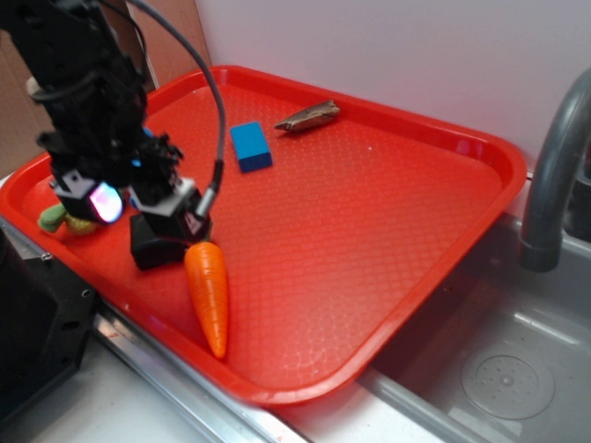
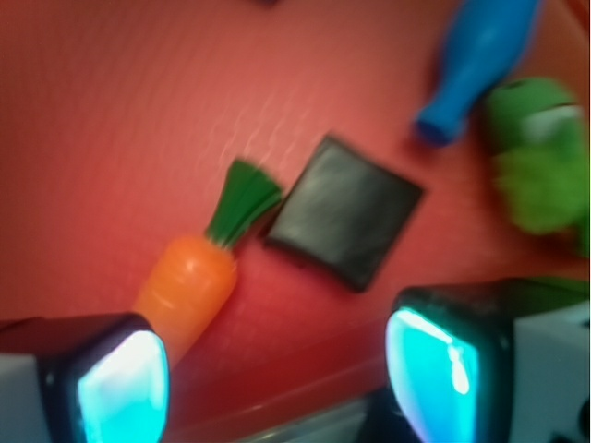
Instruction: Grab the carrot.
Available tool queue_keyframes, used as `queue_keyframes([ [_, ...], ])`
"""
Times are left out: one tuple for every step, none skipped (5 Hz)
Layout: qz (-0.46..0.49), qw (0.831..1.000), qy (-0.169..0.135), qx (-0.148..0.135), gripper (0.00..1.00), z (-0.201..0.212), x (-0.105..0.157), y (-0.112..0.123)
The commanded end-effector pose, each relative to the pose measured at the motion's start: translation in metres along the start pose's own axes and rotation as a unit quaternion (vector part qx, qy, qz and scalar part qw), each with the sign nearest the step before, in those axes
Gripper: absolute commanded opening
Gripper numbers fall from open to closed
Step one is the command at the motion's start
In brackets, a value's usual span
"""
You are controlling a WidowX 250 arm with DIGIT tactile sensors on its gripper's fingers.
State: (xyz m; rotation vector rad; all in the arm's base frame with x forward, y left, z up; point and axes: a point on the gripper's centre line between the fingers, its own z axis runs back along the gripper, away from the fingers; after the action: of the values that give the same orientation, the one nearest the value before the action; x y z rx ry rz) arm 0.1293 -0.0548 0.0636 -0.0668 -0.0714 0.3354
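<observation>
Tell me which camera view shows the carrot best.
The exterior view: the whole carrot lies in plain sight on the red tray, tip pointing toward the near rim, though its green top hides behind the gripper. The wrist view is blurred and shows the leafy top and thick end; a jaw covers the tip.

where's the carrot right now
In the exterior view the carrot lies near the red tray's front edge, its thick end beside a black block, just under the open claw.
</observation>
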Motion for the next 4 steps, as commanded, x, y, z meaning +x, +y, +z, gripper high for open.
queue_keyframes([
  [-0.051, 0.998, 0.038, -0.002, 1.00, -0.026, 0.012, -0.018],
  [-0.029, 0.998, 0.056, 0.004, 1.00, -0.031, 0.012, -0.025],
  [-0.077, 0.997, 0.029, -0.005, 1.00, -0.029, 0.019, -0.025],
  [-0.202, 0.979, -0.007, -0.037, 1.00, 0.019, 0.030, -0.016],
])
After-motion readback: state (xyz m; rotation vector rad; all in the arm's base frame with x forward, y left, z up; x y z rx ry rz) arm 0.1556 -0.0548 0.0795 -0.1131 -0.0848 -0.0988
